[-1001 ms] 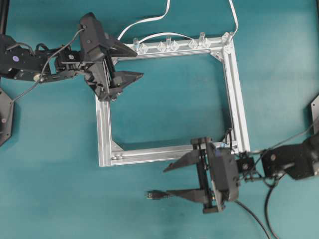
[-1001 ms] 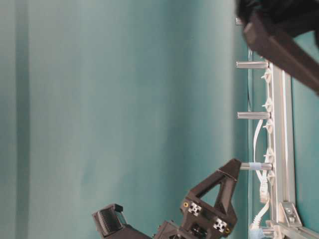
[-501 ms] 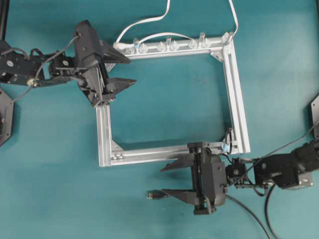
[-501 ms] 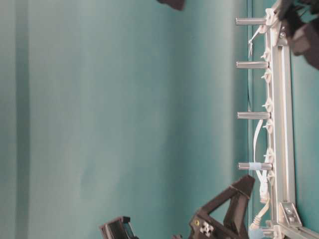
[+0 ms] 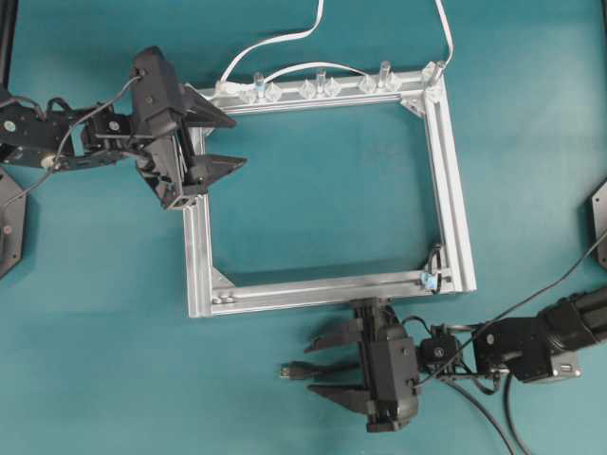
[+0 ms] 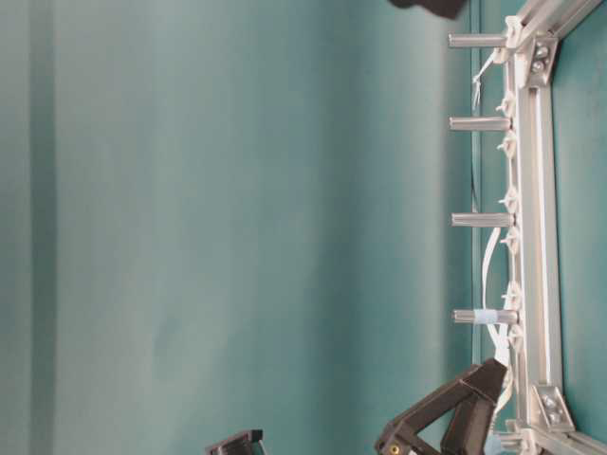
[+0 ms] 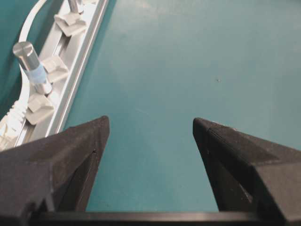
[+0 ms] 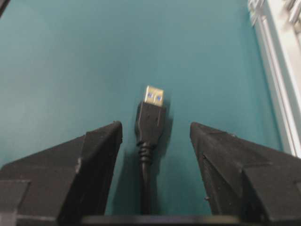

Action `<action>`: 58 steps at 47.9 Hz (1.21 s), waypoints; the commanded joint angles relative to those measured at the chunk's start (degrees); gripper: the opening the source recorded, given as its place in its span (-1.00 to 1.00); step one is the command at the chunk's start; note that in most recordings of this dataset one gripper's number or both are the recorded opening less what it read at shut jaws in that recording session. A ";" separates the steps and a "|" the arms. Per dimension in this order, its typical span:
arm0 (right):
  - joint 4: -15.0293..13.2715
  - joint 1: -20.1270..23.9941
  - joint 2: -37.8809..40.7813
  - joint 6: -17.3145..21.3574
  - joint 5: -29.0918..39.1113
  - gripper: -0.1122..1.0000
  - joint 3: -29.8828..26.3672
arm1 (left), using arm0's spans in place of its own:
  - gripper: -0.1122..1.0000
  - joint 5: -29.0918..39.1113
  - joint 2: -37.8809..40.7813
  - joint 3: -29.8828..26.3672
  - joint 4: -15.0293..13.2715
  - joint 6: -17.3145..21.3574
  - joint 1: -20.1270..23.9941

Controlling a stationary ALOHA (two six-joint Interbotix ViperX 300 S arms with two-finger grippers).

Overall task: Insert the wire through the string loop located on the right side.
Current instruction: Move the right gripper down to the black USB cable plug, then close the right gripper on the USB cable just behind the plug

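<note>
The wire [image 5: 292, 371] is a black cable ending in a metal-tipped plug, lying on the teal table in front of the aluminium frame. My right gripper [image 5: 319, 369] is open and low over the wire, one finger on each side of the plug. In the right wrist view the plug [image 8: 151, 117] lies between the fingertips of the right gripper [image 8: 155, 126], touching neither. The string loop [image 5: 434, 258] stands at the frame's front right corner, behind the right gripper. My left gripper [image 5: 237, 142] is open and empty above the frame's back left corner, and the left gripper [image 7: 150, 121] has bare table between its fingers.
The aluminium frame [image 5: 446, 171] lies in the middle of the table. Metal pegs [image 5: 321, 85] stand along its back rail, with a white flat cable [image 5: 275, 43] running behind them. A peg with blue tape [image 7: 33, 68] stands behind my left gripper.
My right gripper has moved forward and left, off the frame's front rail, and come down astride the plug. The left gripper has drawn back to the left. The wire has not moved.
</note>
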 commanded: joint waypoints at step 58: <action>0.79 -1.23 1.05 -0.26 9.32 -0.50 -1.58 | 0.63 -0.62 -0.70 -0.97 0.18 0.26 -0.18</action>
